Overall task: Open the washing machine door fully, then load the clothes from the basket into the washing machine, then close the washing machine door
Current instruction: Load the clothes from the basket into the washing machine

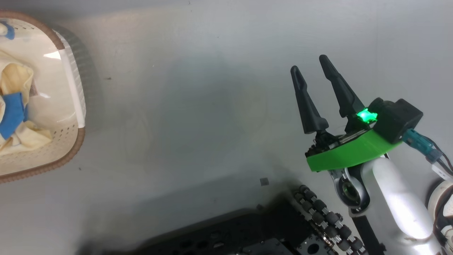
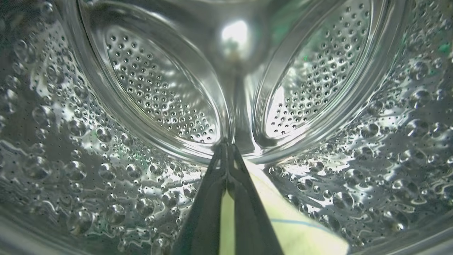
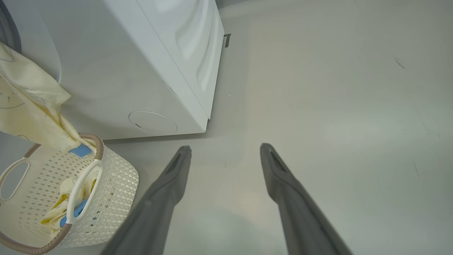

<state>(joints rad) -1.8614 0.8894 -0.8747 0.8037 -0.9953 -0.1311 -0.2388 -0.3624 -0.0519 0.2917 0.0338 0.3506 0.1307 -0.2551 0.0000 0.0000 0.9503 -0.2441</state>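
In the left wrist view my left gripper (image 2: pixel 226 147) is deep inside the washing machine's perforated steel drum (image 2: pixel 106 159), shut on a cream-yellow cloth (image 2: pixel 293 233) with a thin blue line. The white washing machine (image 3: pixel 141 71) stands at the upper left of the right wrist view. A cream-yellow piece (image 3: pixel 28 102) hangs from its front down to the rim of the basket (image 3: pixel 116 180). More clothes (image 1: pixel 14 113) with blue trim lie in the basket (image 1: pixel 60 138). My right gripper (image 1: pixel 309 63) is open over bare floor, its gap (image 3: pixel 224 147) holding nothing. The door's rim shows at the far left edge of the right wrist view.
The grey floor (image 1: pixel 198 106) stretches between the basket and my right arm. My dark base with its roller wheel (image 1: pixel 325 219) sits at the bottom of the head view. A round service cover (image 3: pixel 153 122) marks the machine's lower front.
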